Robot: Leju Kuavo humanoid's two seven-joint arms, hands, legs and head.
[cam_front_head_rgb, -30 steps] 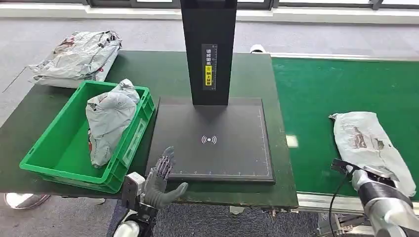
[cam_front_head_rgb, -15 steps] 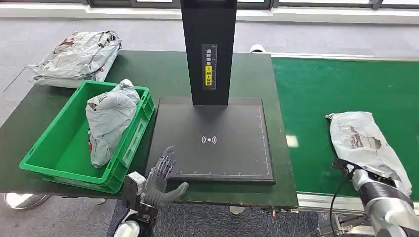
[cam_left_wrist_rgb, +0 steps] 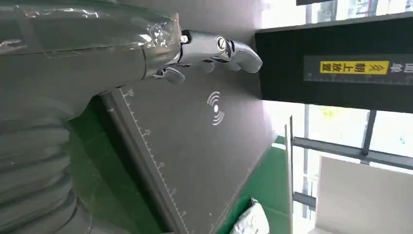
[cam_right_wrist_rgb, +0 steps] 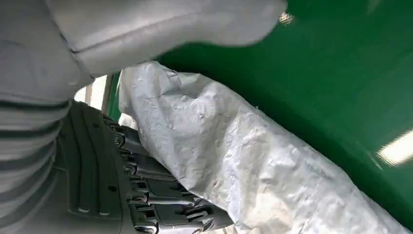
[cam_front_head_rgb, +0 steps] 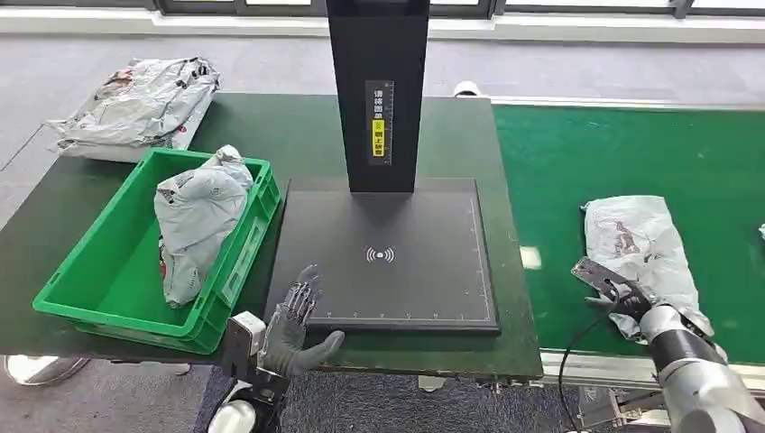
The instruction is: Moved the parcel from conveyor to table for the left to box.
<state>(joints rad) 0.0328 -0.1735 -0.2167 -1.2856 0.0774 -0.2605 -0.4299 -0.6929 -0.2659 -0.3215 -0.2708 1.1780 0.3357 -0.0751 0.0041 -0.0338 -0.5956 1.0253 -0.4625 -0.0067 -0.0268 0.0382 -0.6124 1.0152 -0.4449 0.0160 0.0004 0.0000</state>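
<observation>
Gripping a crumpled grey parcel [cam_front_head_rgb: 640, 248] at its near end, right hand [cam_front_head_rgb: 621, 293] at the conveyor [cam_front_head_rgb: 622, 153], fingers closed under and around the plastic in the right wrist view. Parcel not yet across: lying on the green belt, well apart from the dark scanner pad [cam_front_head_rgb: 388, 257] on the table [cam_front_head_rgb: 271, 126]. Waiting at the table's near edge, left hand [cam_front_head_rgb: 293, 327], fingers spread and holding nothing. Still to do, judging by the layout: carrying the parcel over to the table, letting go, then boxing by the left hand. Green crate [cam_front_head_rgb: 99, 280] at the left already holding one grey bag [cam_front_head_rgb: 194, 221] (more bags piled behind it).
</observation>
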